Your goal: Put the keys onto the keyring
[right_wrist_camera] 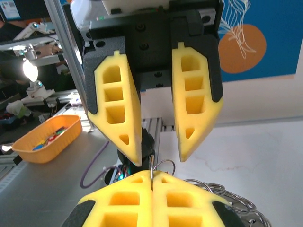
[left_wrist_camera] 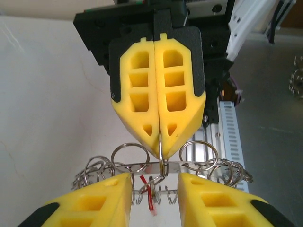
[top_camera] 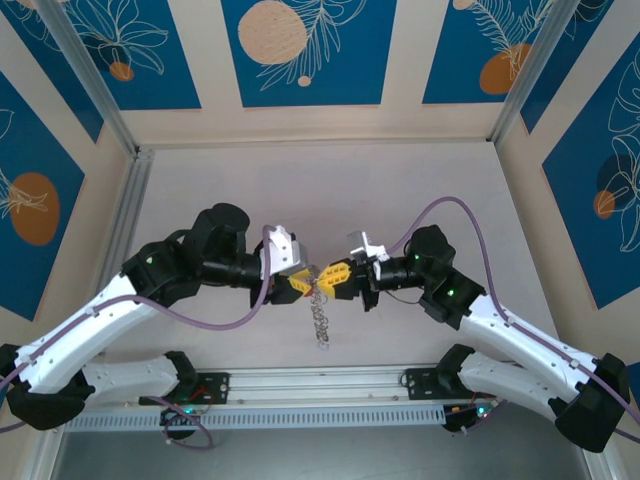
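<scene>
- Between the left fingers (left_wrist_camera: 94,203), which stand apart with a clear gap and clamp nothing, the red key (left_wrist_camera: 147,193) dangles just under the ring. It is a thin hollow oval. Whether it is truly threaded on or merely caught there, I cannot tell.
- Just past those fingertips the keyring (left_wrist_camera: 142,166) lies crosswise. It is a flat grey band fringed with wire loops (left_wrist_camera: 128,153) and is held up off the surface (left_wrist_camera: 47,94).
- Beyond the band, the right fingers (left_wrist_camera: 180,99) are pressed together tip to tip, pinching one upright loop, so the whole ring hangs from that single wire.
- Handling, as I judge it: the ring is light, stiff metal, smooth enough to slide in foam pads. Held by one loop, it will likely pivot and swing, so a grip on the flat band itself would steady it better.
- The key looks featherweight and thin, apt to twist or pop out. It is best taken across its long sides, leaving the hollow middle free.
- Farthest off, well to the side behind the left fingers in the right wrist view, an orange tray (right_wrist_camera: 45,139) holds small coloured pieces, too small to identify.
</scene>
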You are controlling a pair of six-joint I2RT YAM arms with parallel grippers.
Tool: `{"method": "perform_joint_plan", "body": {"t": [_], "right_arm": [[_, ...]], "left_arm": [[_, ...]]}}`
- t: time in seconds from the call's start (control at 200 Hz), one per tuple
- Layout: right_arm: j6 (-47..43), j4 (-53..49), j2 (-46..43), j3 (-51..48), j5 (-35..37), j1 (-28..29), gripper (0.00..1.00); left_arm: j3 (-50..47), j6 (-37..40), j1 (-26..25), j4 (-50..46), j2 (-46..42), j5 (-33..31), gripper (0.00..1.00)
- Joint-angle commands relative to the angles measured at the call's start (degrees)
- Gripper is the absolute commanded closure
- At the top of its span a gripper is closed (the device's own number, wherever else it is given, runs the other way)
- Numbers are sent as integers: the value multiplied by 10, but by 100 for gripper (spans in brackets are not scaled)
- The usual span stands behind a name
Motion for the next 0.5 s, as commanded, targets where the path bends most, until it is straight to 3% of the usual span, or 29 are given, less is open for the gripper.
{"method": "perform_joint_plan", "body": {"t": [0.0, 0.085, 0.165, 0.235, 0.495], "right_arm": [[41, 106, -2, -7, -13, 0, 100], [51, 126, -2, -11, -12, 2, 100], [58, 139, -1, -13, -11, 2, 100], [63, 150, 0, -15, -10, 2, 100], [76, 185, -6, -19, -1, 0, 100]], "left_arm": [[-9, -18, 7, 55, -4, 30, 69], [-13, -17, 7, 63, -3, 35, 71], [-14, -15, 7, 66, -2, 39, 81], [-15, -13, 8, 66, -3, 41, 83], [-28, -19, 12, 74, -15, 54, 76]]}}
